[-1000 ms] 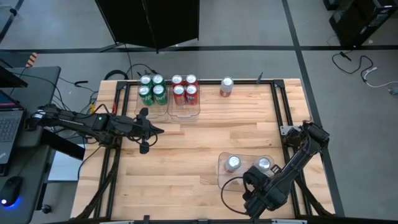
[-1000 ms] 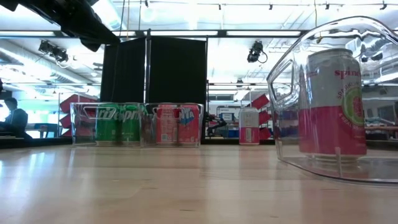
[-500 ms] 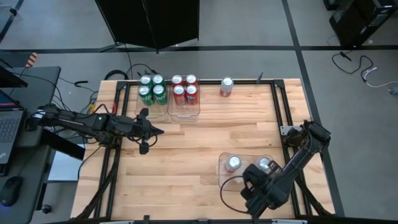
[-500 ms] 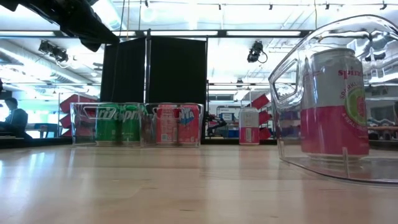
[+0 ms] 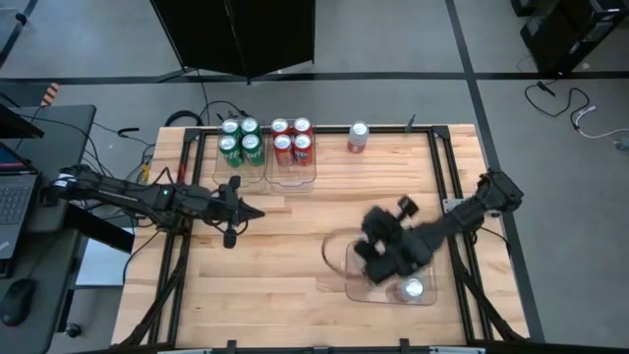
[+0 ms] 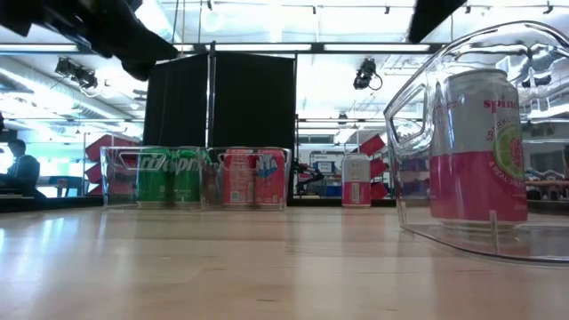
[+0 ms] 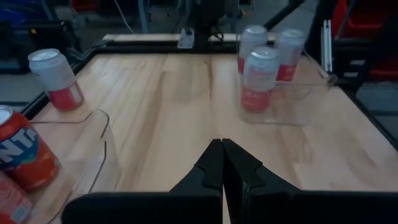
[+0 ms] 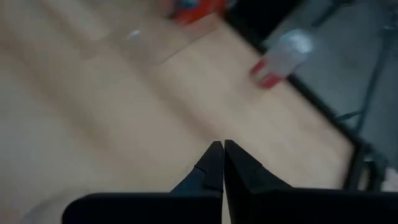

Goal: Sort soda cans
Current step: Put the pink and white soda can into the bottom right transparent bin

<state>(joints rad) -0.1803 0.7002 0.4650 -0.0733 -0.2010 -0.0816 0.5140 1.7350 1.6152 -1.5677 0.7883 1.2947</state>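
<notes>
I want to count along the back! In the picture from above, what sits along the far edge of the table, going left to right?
Green cans in a clear tray → red cans in the next tray → one silver-and-red can standing alone.

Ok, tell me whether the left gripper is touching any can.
Apart. The left wrist view shows the left gripper shut over bare table, with clear wood between it and the silver-grey cans in the tray ahead.

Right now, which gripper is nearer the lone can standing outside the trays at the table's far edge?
Right, though not by much. The right gripper hangs over the near tray, almost straight in front of the lone can. The left gripper sits off to the can's left, beside the far trays.
</notes>
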